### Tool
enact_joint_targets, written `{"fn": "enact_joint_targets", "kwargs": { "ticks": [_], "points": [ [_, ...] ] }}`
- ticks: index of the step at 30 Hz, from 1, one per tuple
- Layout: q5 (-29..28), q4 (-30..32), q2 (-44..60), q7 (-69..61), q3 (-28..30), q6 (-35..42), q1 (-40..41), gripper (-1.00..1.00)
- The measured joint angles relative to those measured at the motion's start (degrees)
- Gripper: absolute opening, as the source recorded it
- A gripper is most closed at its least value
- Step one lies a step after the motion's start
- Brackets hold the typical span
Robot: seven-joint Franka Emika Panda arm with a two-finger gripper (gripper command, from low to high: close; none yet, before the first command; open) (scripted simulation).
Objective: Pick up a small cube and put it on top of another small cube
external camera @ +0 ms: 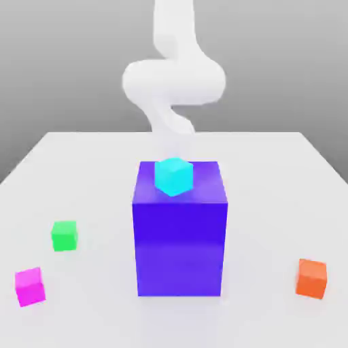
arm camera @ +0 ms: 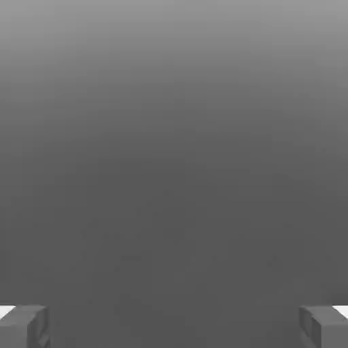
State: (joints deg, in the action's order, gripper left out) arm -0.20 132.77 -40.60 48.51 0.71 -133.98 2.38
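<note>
Pink cube (external camera: pixel 29 286) sits on the table (external camera: pixel 272 177) near the green cube (external camera: pixel 64 236) — apart, both plain, unlettered. Gripper (arm camera: pixel 174 326) fingers (arm camera: pixel 24 325) spread wide, holding nothing.

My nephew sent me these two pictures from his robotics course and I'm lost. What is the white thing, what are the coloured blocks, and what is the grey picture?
These are simulated pictures. The white shape is a robot arm, seen from a camera off the arm. On the table stands a big blue block with a cyan cube on top. A green cube, a pink cube and an orange cube lie around it. The grey picture comes from a camera on the arm's hand: its gripper is open and holds nothing.
</note>
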Motion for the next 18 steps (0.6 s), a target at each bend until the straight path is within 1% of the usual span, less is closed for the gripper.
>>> {"fn": "enact_joint_targets", "kwargs": {
  "ticks": [12, 18],
  "points": [
    [-0.2, 4.8, 25.2, 12.3, 5.1, -10.6, 10.5, 0.00],
    [1.4, 7.1, 37.7, 17.2, 8.7, -15.9, 15.2, 0.00]
  ]
}}
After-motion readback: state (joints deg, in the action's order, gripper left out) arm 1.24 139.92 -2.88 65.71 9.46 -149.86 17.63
